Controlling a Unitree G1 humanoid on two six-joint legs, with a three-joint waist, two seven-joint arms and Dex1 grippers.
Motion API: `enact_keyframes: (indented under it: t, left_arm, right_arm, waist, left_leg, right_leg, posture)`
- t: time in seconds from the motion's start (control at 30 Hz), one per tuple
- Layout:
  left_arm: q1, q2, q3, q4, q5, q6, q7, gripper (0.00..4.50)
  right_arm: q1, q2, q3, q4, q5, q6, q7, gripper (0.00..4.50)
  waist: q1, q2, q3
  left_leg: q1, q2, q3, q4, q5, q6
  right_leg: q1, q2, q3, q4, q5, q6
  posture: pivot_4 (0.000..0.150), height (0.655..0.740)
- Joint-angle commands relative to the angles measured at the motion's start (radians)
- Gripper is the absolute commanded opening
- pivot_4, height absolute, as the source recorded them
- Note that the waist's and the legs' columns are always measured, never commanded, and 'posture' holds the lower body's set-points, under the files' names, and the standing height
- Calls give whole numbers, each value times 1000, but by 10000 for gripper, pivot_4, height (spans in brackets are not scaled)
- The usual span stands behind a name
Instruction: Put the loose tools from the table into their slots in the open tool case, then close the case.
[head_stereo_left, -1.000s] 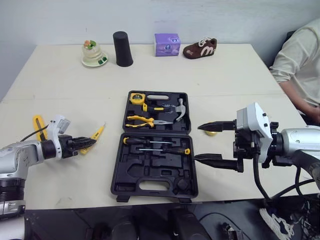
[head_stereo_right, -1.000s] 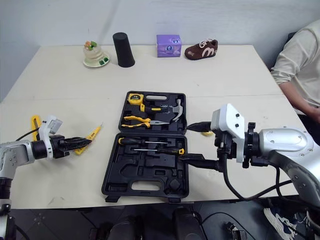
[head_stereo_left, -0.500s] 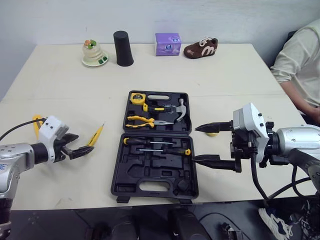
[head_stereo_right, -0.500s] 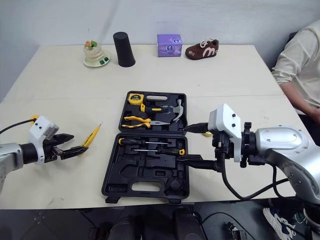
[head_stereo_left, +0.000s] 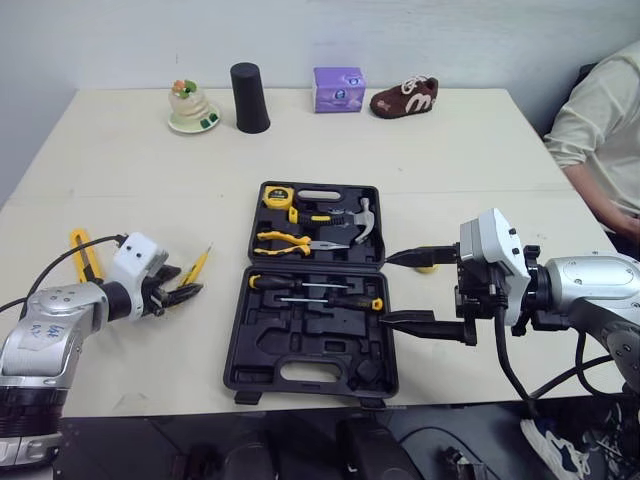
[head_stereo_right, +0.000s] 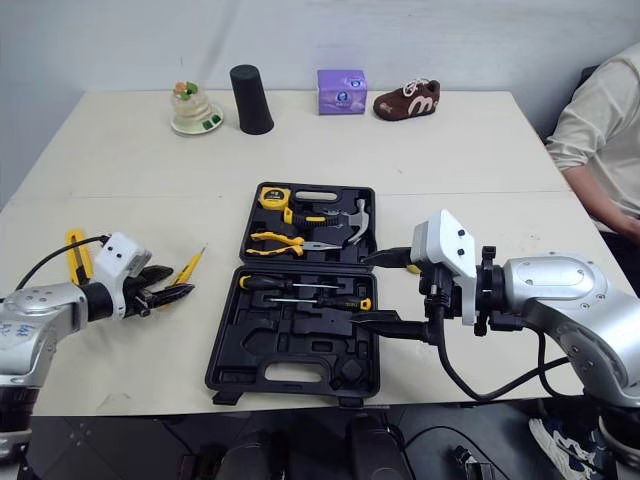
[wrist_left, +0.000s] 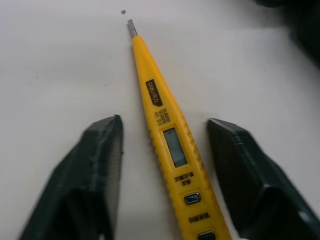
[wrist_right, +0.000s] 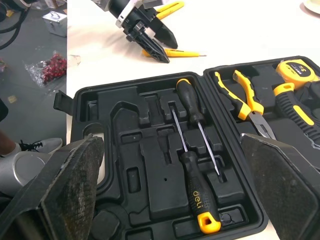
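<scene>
Your left gripper (wrist_left: 164, 121) has swung back in: half a second ago it sat off the yellow tester pen (wrist_left: 167, 145) toward 8 o'clock. Now its fingers are spread on either side of the pen's handle end, not yet closed. The pen lies flat on the table (head_stereo_left: 120, 170) at 9 o'clock from the open tool case (head_stereo_left: 310, 355), with its tip toward 1 o'clock. That reads as a fresh attempt at the grasp, so the pen is still loose. Your right gripper (head_stereo_left: 388, 288) has barely moved. It is spread wide at the case's 3 o'clock edge, holding nothing, with a small yellow item (head_stereo_left: 425, 267) on the table beside it. The lower tray holds two screwdrivers (wrist_right: 192, 150), and several of its slots look empty.
</scene>
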Motion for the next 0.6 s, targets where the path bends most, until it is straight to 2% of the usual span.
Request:
enact_keyframes:
  t: [0.03, 0.07, 0.1, 0.23, 0.37, 0.5, 0.6]
  left_arm:
    - [-3, 8, -9, 33, 11, -2, -16, 10471]
    - [-9, 15, -5, 27, 12, -2, -17, 6110]
    - [-18, 26, -1, 23, 15, -4, -20, 4986]
    - [-71, 124, 10, 5, 29, -44, -83, 4987]
    - [-152, 218, -18, -146, -56, -87, -278, 4986]
    - [-215, 227, -122, -318, -117, -60, -387, 4986]
    - [-244, 203, -240, -398, -91, -88, -432, 4986]
  right_arm:
    - [6, -7, -35, -19, 5, -13, -3, 45000]
    - [8, -9, -38, -20, 6, -13, -3, 45000]
    - [10, -10, -39, -21, 7, -13, -3, 45000]
    - [23, -19, -56, -30, 15, -8, -2, 45000]
    - [59, -37, -89, -42, 25, 1, -1, 45000]
    - [112, -58, -125, -65, 38, 11, -5, 45000]
    - [165, -71, -150, -96, 46, 20, -12, 45000]
  waist:
    - [-1, 0, 0]
    - [-1, 0, 0]
    - [-1, 0, 0]
    - [-2, -1, 1]
    - [-2, -3, 2]
    - [4, -2, 1]
    - [2, -1, 2]
  left_leg:
    - [0, 0, 0, 0, 0, 0]
    - [0, 0, 0, 0, 0, 0]
    - [1, -1, 0, 0, 0, 0]
    - [0, 0, 0, 0, 0, -1]
    - [-2, 0, 0, -1, 0, -1]
    - [-2, -2, 2, -6, 0, 0]
    - [-2, -3, 3, -8, -1, 0]
  right_leg:
    - [0, 0, 0, 0, 0, 0]
    - [0, 0, 0, 1, 0, 0]
    - [0, 0, 0, 1, 0, 0]
    - [-1, 1, 0, 1, 0, 0]
    - [-2, 1, -2, -1, 0, 0]
    - [-1, 0, -3, -7, 0, 1]
    - [-2, 0, -2, -9, 0, 1]
  posture:
    - [1500, 7386]
    - [1500, 7386]
    - [1500, 7386]
    - [1500, 7386]
    - [1500, 7386]
    - [1500, 7386]
    - [1500, 7386]
